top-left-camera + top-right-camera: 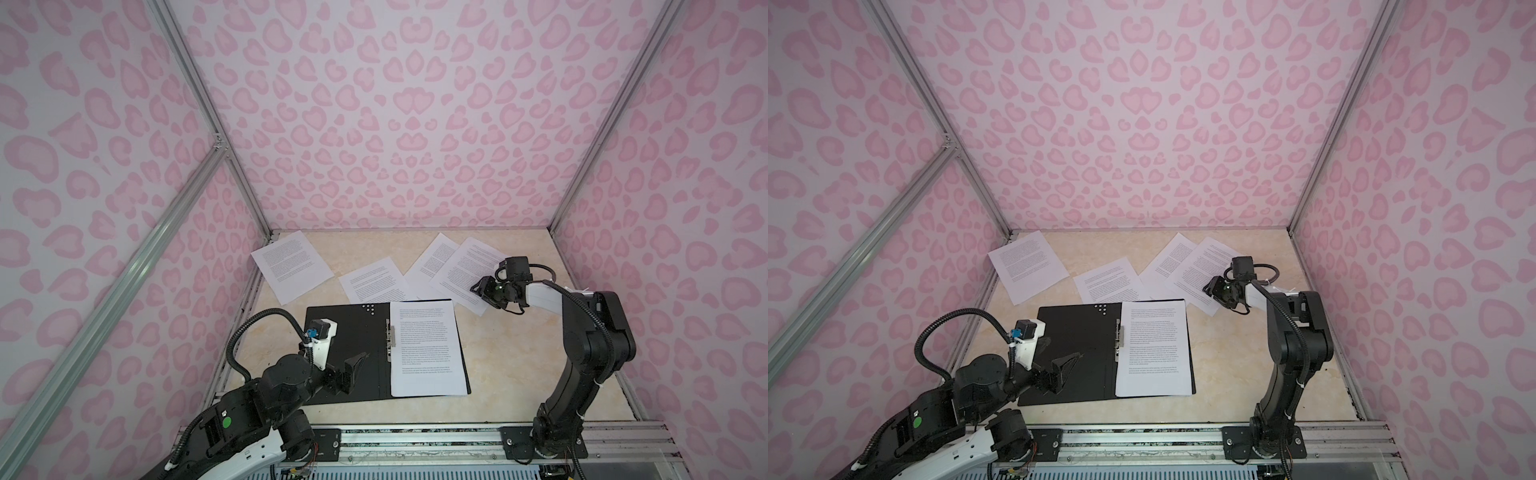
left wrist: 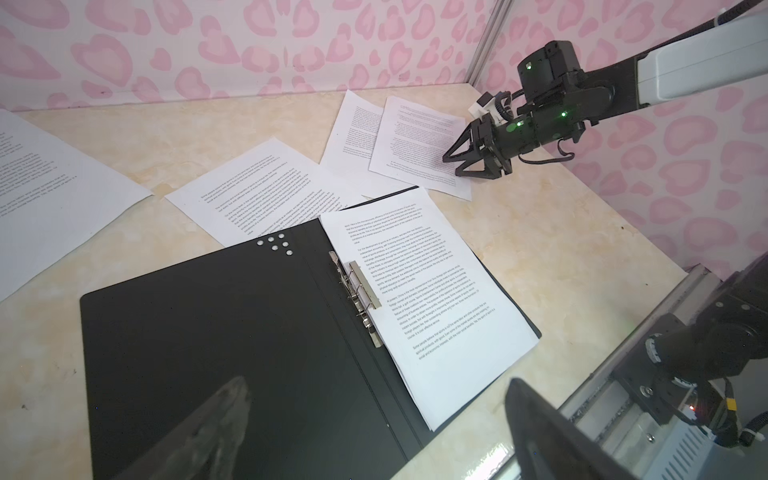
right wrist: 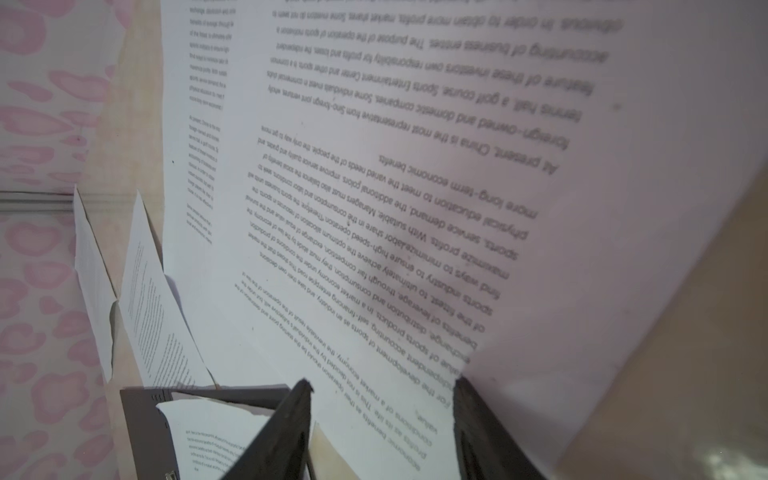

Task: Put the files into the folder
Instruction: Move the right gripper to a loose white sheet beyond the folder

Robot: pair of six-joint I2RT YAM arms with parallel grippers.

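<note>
A pale marbled bench [image 1: 519, 365] sits inside walls [image 1: 374, 124] papered with pink hearts, with metal posts at the corners and a metal rail [image 1: 415, 440] along the front edge.

One printed sheet [image 1: 291, 266] lies at the far left corner. A second sheet [image 1: 376, 284] lies mid-bench, its near edge tucked behind the folder [image 1: 345, 332]. The folder is open flat, black side up, between the middle and the front edge. A metal clip [image 1: 390, 338] runs down its spine, and a further sheet [image 1: 428, 349] covers its right leaf. Two overlapping sheets [image 1: 465, 274] lie toward the far right corner.

The left gripper [image 2: 378, 382] hangs over the folder's left leaf with its jaws spread wide and nothing in them. The right gripper [image 2: 452, 165] points down at the upper of the two overlapping sheets with its jaws partly apart and nothing clamped. Whether its tips touch the paper cannot be told.
</note>
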